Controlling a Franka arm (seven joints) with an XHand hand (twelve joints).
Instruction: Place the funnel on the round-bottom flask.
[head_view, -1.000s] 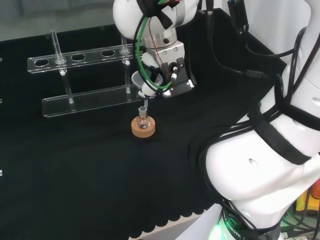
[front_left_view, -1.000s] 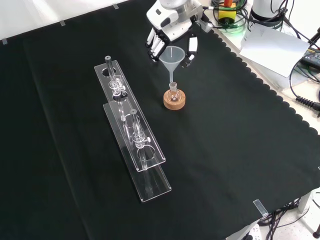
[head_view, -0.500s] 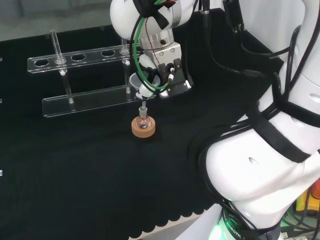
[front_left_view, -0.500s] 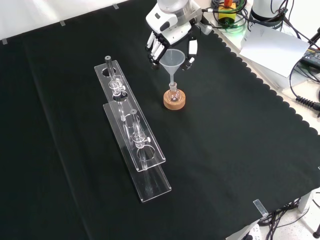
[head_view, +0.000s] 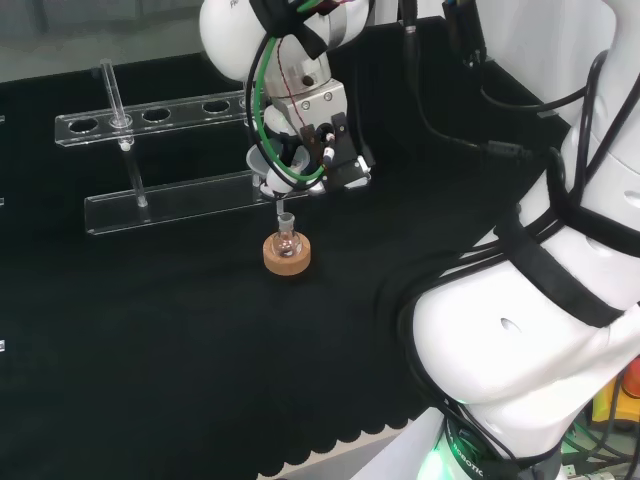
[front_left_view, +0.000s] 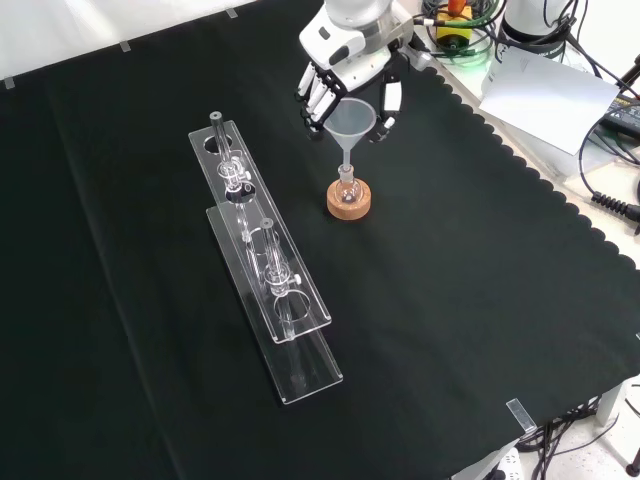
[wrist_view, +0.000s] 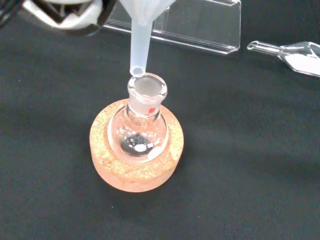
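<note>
In the upper middle of the front view, the funnel (front_left_view: 349, 120) is held by its cone between the curled fingers of the hand (front_left_view: 345, 75), its stem pointing down. In the wrist view the stem's tip (wrist_view: 136, 71) is seen just above the rim of the flask's neck, at its edge and not yet inside. The round-bottom flask (wrist_view: 140, 131) is seated upright in a cork ring (wrist_view: 136, 167), just below the hand near the middle of the head view; whether anything is held in its clear bulb cannot be told. The funnel is of translucent white plastic, the flask of clear glass, the ring of coarse tan cork. A clear plastic rack (front_left_view: 265, 262) with tubes is stood on the black cloth of the worktop (front_left_view: 470, 300), left of centre in the front view.
</note>
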